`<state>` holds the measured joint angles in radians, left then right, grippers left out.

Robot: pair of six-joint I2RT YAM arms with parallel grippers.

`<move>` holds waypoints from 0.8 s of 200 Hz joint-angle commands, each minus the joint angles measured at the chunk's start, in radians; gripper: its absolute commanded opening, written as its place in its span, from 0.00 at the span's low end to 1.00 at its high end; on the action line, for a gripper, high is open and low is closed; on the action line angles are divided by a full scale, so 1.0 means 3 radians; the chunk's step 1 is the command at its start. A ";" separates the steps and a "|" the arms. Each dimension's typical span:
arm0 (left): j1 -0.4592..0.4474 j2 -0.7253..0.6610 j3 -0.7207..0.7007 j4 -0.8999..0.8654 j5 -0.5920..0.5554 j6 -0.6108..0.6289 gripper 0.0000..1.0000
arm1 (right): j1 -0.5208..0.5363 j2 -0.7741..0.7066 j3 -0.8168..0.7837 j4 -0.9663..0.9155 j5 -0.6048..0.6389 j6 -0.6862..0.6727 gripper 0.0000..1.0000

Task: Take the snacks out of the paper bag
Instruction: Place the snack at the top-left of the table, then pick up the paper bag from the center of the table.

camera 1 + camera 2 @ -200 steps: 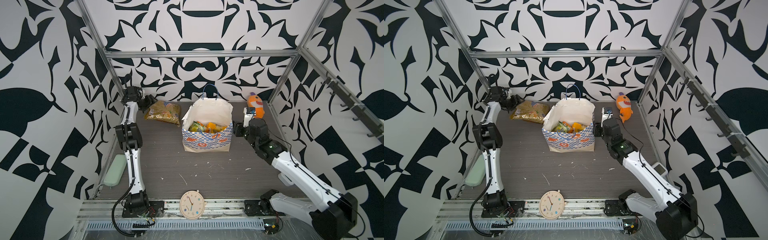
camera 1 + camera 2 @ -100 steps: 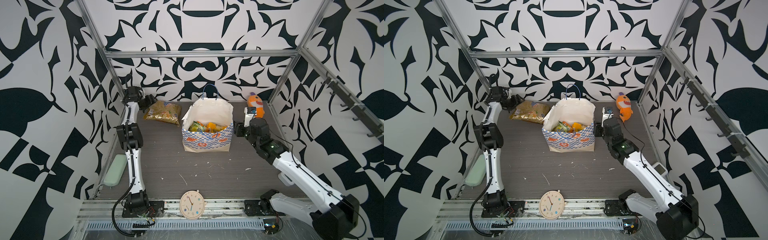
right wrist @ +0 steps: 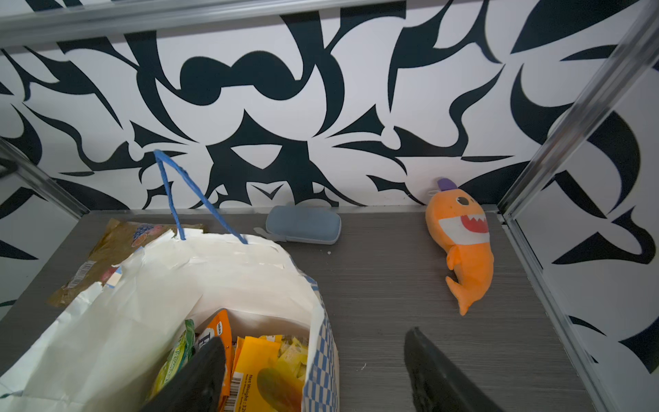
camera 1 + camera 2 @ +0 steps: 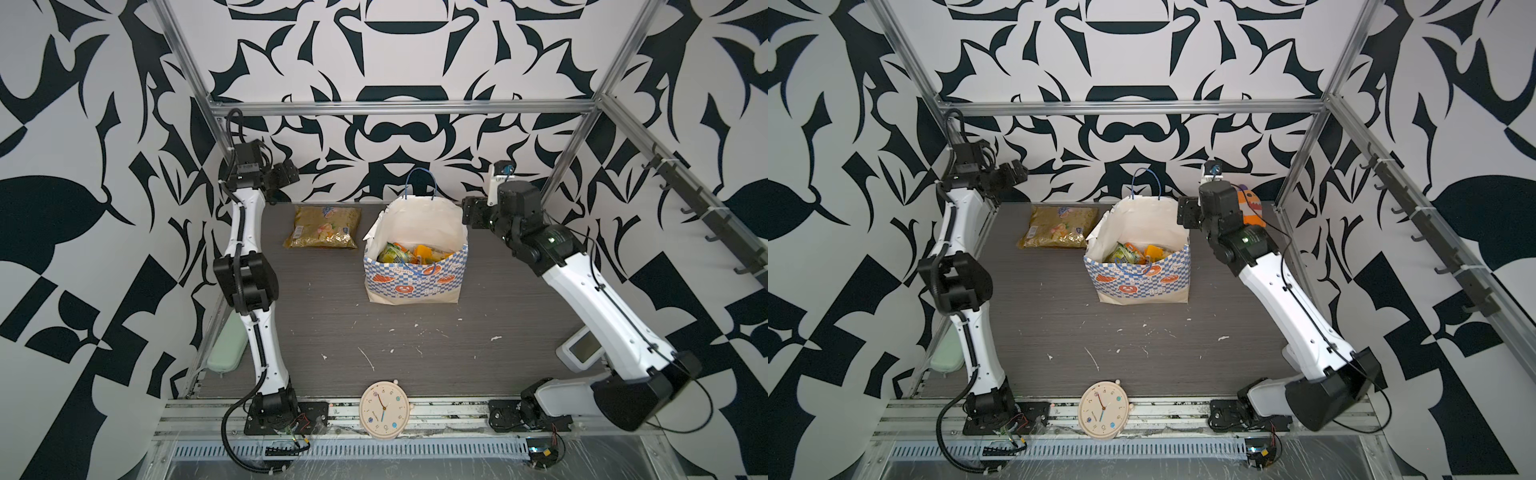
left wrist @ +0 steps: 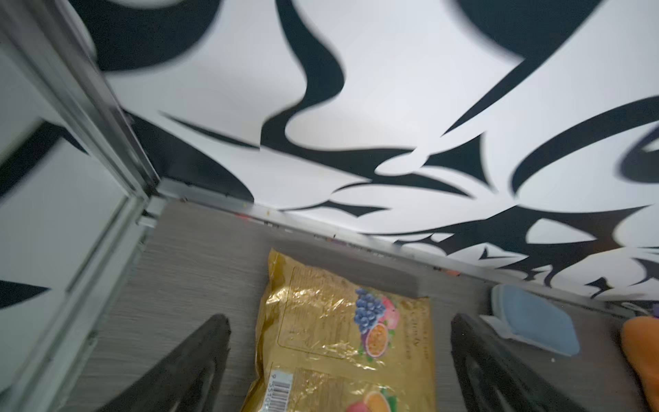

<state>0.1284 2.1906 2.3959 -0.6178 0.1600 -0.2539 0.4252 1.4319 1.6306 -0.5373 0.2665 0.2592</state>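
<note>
Gold packet (image 4: pixel 322 227) lies beside the paper bag (image 4: pixel 415 286); left gripper (image 5: pixel 338 321) and right gripper (image 3: pixel 313 337) spread fingers wide, empty.

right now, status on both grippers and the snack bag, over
Left gripper open, empty, near the gold packet on the table. Right gripper open above a wall of the paper bag. Other snacks inside. Upright cord handle could snag.

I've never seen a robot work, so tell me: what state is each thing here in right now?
Paper bag: upright, open, snacks inside.
Gold packet: out, flat on the table.
Left fingers: open, empty, raised.
Right fingers: open, empty, at the bag's rim.
Plush shark: lying down.
Blue pouch: lying flat.
Clock: face up.
</note>
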 commanded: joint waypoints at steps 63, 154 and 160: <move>-0.1016 -0.2236 -0.2081 0.0833 -0.0395 0.0198 0.90 | -0.0272 0.1450 0.1856 -0.1280 -0.0995 -0.0799 0.77; -0.1454 -0.3140 -0.3401 0.1170 -0.0060 -0.0056 0.86 | -0.0409 0.1903 0.1924 -0.1185 -0.1413 -0.1545 0.70; -0.1458 -0.3145 -0.3421 0.1170 -0.0028 -0.0066 0.86 | -0.0414 0.1936 0.1948 -0.1198 -0.1451 -0.1572 0.66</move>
<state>-0.3088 1.2892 1.3933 -0.3050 0.1036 -0.2508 0.3080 1.9968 2.1666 -0.9012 -0.1059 -0.1337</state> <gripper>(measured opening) 0.857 0.711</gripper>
